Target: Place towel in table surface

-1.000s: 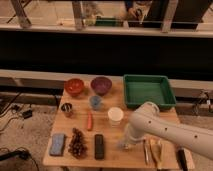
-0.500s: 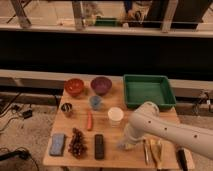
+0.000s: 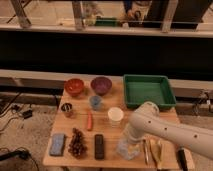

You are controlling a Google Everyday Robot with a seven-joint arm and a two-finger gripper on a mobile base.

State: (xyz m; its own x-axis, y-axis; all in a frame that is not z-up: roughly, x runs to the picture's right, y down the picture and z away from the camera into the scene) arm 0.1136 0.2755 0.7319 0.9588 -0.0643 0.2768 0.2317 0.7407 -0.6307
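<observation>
One hand (image 3: 126, 150) (low) over towel (image 3: 126, 149).

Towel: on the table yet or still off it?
On it. The towel lies at the table front edge, directly under the end effector, which hides part of it.

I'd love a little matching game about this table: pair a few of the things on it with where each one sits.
Things:
1. green rectangular plastic tray
2. red-orange bowl
3. black rectangular bar
4. pale grey-blue towel

Places:
A. back left of the light tan wooden table surface
B. near the front edge, right of the dark grape-like cluster
C. back right corner
D. at the front, right under the white arm's gripper

Pairs: 1-C, 2-A, 3-B, 4-D
</observation>
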